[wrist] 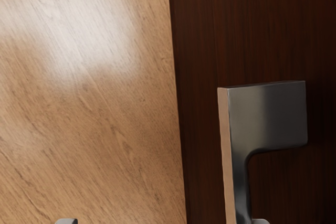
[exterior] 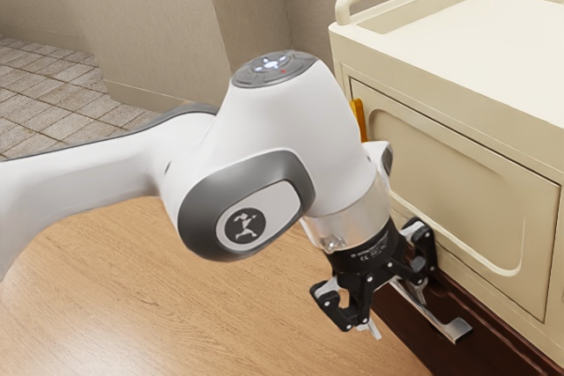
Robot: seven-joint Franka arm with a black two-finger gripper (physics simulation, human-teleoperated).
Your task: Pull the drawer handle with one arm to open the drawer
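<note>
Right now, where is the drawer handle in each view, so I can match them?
Exterior view: the drawer handle is toward the lower right, partly hidden by the hand.
Wrist view: the drawer handle is over the dark wood.
Shared landmark: the border where dark wood meets light wood.
</note>
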